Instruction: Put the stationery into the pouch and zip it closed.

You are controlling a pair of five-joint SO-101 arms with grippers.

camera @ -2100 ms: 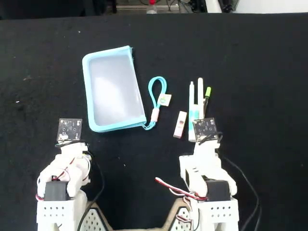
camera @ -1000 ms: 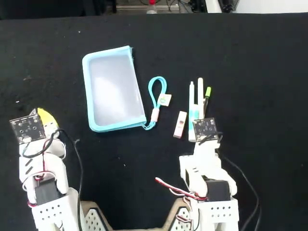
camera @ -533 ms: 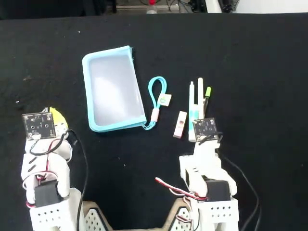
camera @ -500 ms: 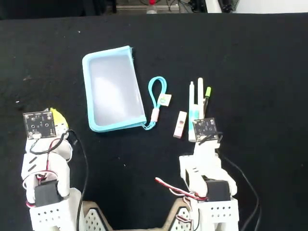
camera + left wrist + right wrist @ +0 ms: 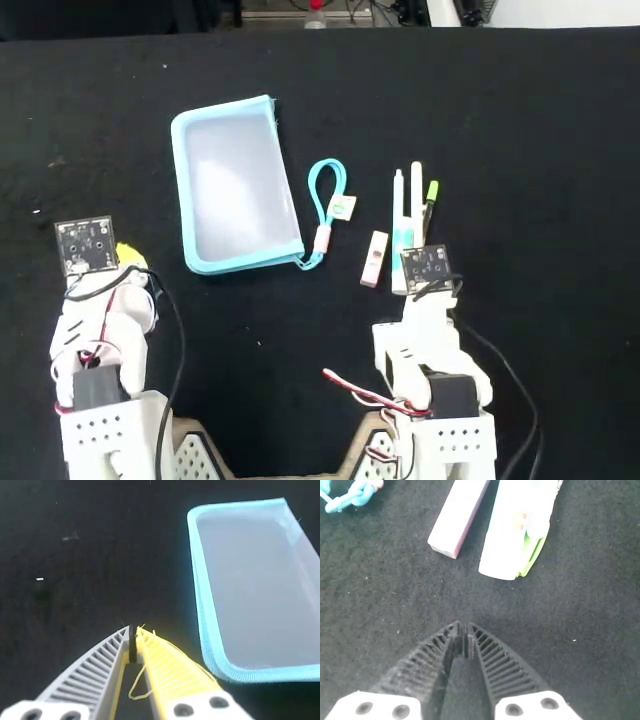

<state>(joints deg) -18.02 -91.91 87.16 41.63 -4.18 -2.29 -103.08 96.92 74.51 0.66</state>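
Observation:
A light-blue zip pouch [image 5: 235, 190] with a clear face lies flat on the black table; its near corner shows as the pouch [image 5: 255, 585] in the left wrist view. A blue wrist strap [image 5: 327, 200] trails from its corner. To the right lie a pink eraser [image 5: 374, 258], two white pens [image 5: 406, 215] and a green-tipped pen [image 5: 431, 195]. The eraser [image 5: 460, 515] and pen ends [image 5: 520, 530] lie just ahead of my right gripper [image 5: 463, 626], which is shut and empty. My left gripper [image 5: 133, 629] is shut and empty, to the left of the pouch's near corner.
The left arm's base [image 5: 100, 400] and the right arm's base [image 5: 435, 400] stand at the table's front edge. A red bottle cap [image 5: 316, 8] sits beyond the far edge. Black cloth [image 5: 530, 150] covers the table.
The left arm swung out to the left, then came back a little toward the pouch and now sits higher and further left than at first. The right arm has not moved.

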